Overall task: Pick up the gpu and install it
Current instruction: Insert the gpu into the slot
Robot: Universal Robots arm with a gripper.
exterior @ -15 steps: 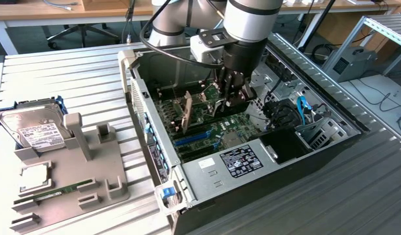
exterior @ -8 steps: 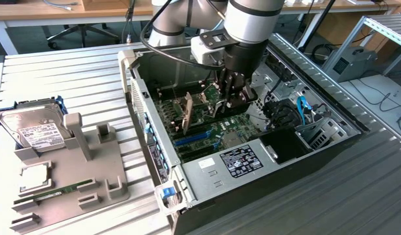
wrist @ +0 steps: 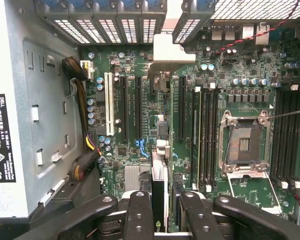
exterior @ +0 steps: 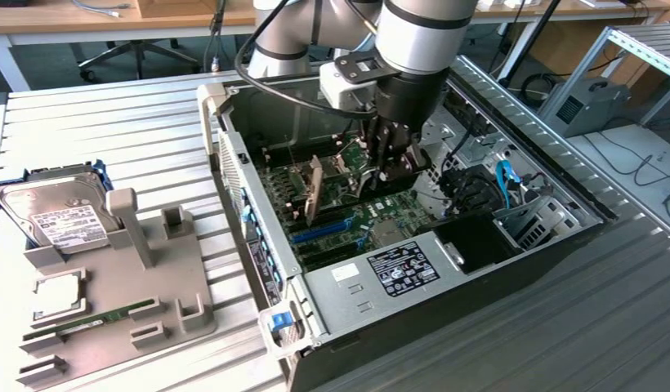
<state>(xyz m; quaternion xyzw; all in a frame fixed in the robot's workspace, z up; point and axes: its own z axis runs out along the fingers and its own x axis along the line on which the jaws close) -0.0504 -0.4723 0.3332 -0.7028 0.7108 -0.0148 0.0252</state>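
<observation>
The gpu (exterior: 313,192) stands on edge over the motherboard inside the open PC case (exterior: 231,175), its end bracket (wrist: 172,50) still short of the case's rear slot openings. In the wrist view the gpu (wrist: 161,167) is seen edge-on, lying along the expansion slots (wrist: 139,107) and running in between the black fingers (wrist: 139,215). My gripper (exterior: 387,175) reaches down into the case over the card's inner end. The gripper (wrist: 166,212) is shut on the gpu, one finger on each face. Whether the card's edge is seated in a slot is hidden.
Left of the case, a grey fixture (exterior: 128,310) carries a hard drive (exterior: 57,216), a CPU (exterior: 60,296) and a RAM stick (exterior: 96,317). Inside the case are the power supply (exterior: 406,269), the open CPU socket (wrist: 245,145), memory slots (wrist: 207,135) and a cable bundle (wrist: 82,125).
</observation>
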